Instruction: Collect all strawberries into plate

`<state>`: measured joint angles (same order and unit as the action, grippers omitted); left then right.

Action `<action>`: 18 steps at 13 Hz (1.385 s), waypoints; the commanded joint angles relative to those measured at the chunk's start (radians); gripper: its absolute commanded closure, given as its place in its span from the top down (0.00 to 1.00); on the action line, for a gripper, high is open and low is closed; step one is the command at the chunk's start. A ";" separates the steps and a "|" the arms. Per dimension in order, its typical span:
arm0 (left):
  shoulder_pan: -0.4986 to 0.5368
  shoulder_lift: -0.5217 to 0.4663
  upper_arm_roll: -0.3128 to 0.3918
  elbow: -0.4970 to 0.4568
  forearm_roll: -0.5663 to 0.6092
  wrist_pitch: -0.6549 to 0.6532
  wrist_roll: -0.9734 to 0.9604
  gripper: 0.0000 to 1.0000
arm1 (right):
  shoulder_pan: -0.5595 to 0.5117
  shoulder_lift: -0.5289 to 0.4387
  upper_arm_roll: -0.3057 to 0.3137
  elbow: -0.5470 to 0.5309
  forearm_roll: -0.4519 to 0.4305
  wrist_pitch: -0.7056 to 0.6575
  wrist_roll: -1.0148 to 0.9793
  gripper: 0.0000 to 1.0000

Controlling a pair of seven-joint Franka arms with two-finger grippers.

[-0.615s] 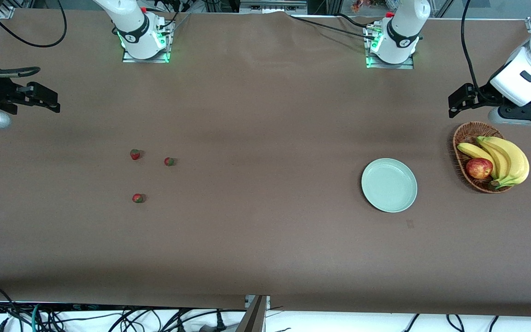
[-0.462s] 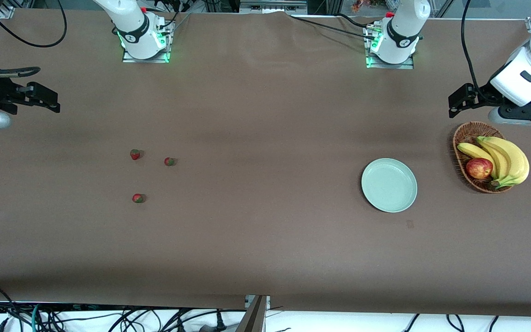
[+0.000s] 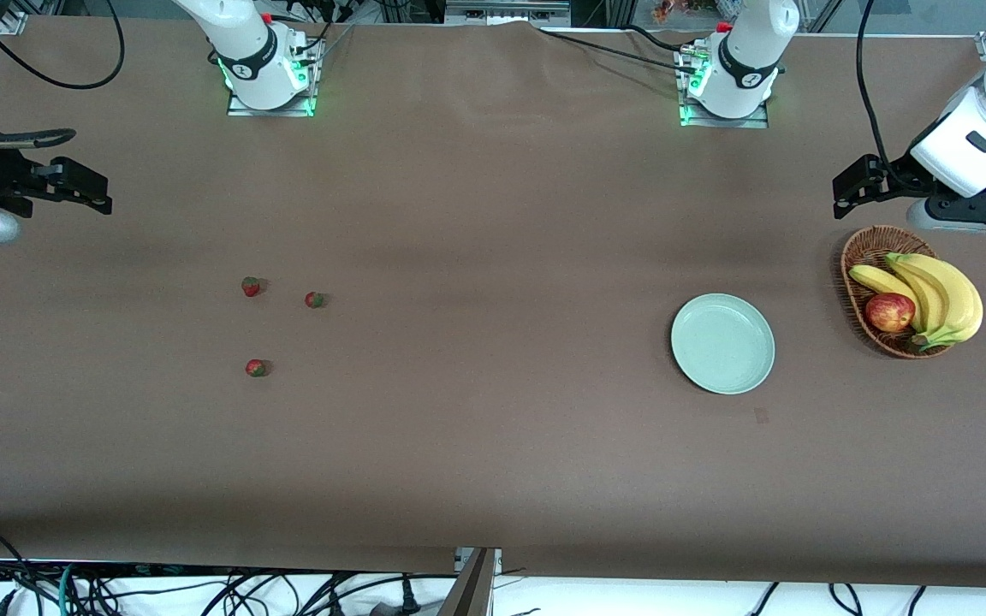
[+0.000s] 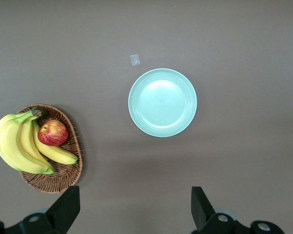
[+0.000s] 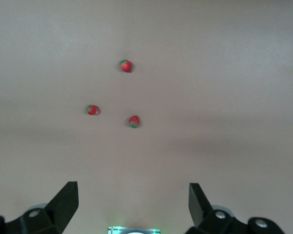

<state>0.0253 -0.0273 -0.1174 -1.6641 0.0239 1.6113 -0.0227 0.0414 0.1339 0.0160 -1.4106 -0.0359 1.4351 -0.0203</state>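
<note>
Strawberries: three, all loose on the table [image 3: 493,479] toward the right arm's end, well apart from the plate. None on the plate yet.
Berry 1 [image 3: 251,287]: farthest from the front camera of the three.
Berry 2 [image 3: 314,299]: near berry 1, slightly nearer the camera, a bit closer to table centre.
Berry 3 [image 3: 257,368]: nearest the camera, apart from the other two.
Plate [image 3: 722,344]: mint green, empty, flat on the table toward the left arm's end, between table centre and the basket.
Basket [image 3: 859,257]: wicker, held bananas [image 3: 942,295] and an apple [image 3: 889,312], beside the plate, not touching.
Right gripper [image 5: 132,202]: up in the air at its own end of the table, fingers spread wide, empty, waiting.
Left gripper [image 4: 135,209]: up over the table edge by the basket, fingers spread wide, empty, waiting.
</note>
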 commanded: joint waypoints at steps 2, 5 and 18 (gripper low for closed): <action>0.007 0.012 -0.001 0.033 -0.010 -0.024 0.026 1.00 | -0.006 0.087 0.002 0.004 0.018 0.050 -0.017 1.00; 0.005 0.012 -0.001 0.033 -0.010 -0.024 0.026 1.00 | 0.021 0.206 0.007 0.005 0.011 0.178 -0.012 1.00; 0.005 0.012 -0.002 0.033 -0.010 -0.024 0.026 1.00 | 0.072 0.576 0.013 -0.117 0.013 0.732 -0.036 1.00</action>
<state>0.0257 -0.0273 -0.1174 -1.6622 0.0239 1.6097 -0.0227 0.1197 0.7210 0.0264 -1.4492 -0.0353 2.0775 -0.0223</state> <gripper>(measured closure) 0.000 0.000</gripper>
